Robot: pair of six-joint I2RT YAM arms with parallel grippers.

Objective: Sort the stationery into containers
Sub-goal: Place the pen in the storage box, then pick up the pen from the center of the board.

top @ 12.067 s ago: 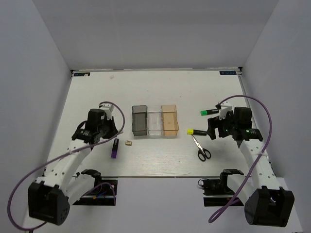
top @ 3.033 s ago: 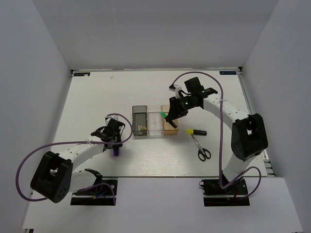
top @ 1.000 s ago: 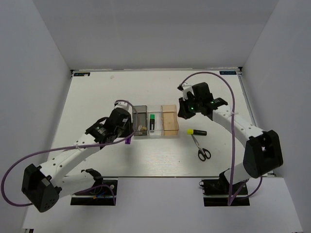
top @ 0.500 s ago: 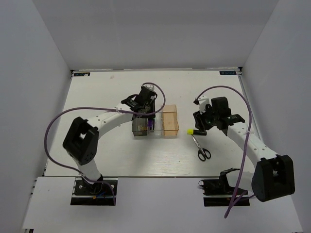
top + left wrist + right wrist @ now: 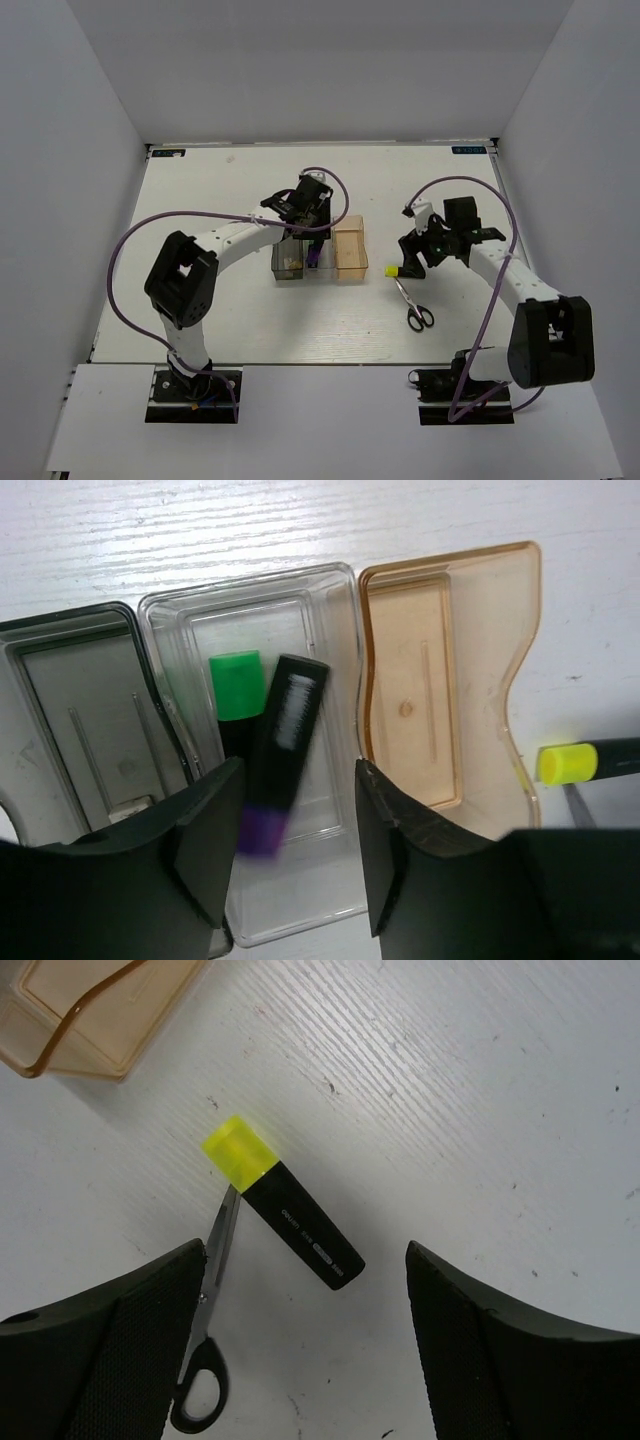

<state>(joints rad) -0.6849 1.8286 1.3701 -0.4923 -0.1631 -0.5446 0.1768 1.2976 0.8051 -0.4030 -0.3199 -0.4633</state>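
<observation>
Right gripper (image 5: 305, 1255) swung away from orange bin (image 5: 95, 1015), now over yellow-capped marker (image 5: 292, 1225) | jaws spread wide, marker between | long axis diagonal, cap upper-left | left gripper (image 5: 298, 780) spread above clear bin (image 5: 300, 620)

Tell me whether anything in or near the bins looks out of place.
A purple-capped marker sits askew in the clear bin, slanted beside the green-capped marker. Outside the bins, the yellow-capped marker lies touching the tip of the scissors.

end effector (image 5: 305, 1250): jaws spread wide | yellow-capped marker (image 5: 285, 1220) touching scissors (image 5: 222, 1228)
</observation>
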